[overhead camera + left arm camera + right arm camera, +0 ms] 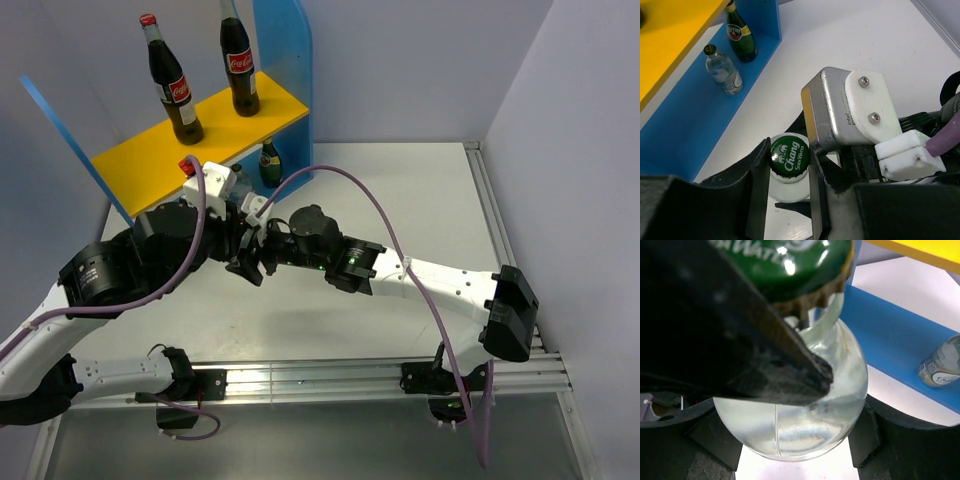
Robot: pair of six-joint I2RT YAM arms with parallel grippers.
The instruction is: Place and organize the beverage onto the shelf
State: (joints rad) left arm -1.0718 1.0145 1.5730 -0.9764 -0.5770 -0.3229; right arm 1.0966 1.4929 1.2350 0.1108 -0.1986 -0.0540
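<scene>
Left wrist view: left pincer (788, 172) hides much of clear bottle (789, 159)

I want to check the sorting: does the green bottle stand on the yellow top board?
No, the green bottle stands on the blue lower board beside a clear bottle, under the yellow board.

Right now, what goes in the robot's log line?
left tool: holds soda bottle neck | right tool: around its body, grip unclear | colas: on shelf

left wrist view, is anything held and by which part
The left gripper clamps the soda water bottle by its neck, under the green cap. The right gripper flanks its body; a grip there cannot be told.
</scene>
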